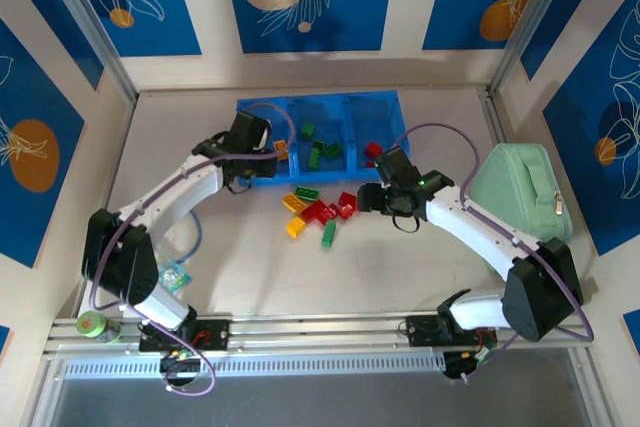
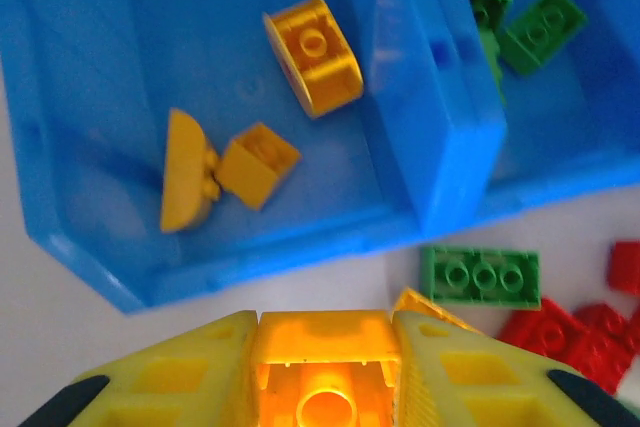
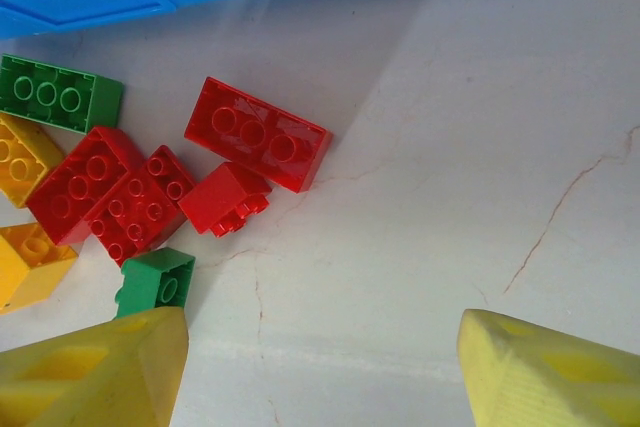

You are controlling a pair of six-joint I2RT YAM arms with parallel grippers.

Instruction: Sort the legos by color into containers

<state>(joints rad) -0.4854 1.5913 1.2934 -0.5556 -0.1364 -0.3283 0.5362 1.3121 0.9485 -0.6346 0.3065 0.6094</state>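
The blue tray (image 1: 392, 98) has three containers side by side. My left gripper (image 1: 268, 155) (image 2: 322, 322) hovers by the near edge of the left container (image 2: 120, 57) and is shut on a yellow-orange lego (image 2: 320, 357). That container holds three yellow legos (image 2: 313, 52). Green legos (image 1: 325, 152) lie in the middle container, a red lego (image 1: 373, 150) in the right one. Loose legos (image 1: 318, 212) in red, yellow and green lie piled on the table in front of the tray. My right gripper (image 1: 368, 197) (image 3: 320, 327) stands open over bare table just right of the pile, near a long red lego (image 3: 257, 134).
A pale mint zippered pouch (image 1: 520, 187) lies at the right of the table. A small green-lidded item (image 1: 92, 325) and a small clear object (image 1: 172, 277) sit by the left arm's base. The booth's walls close in the table at the back and both sides.
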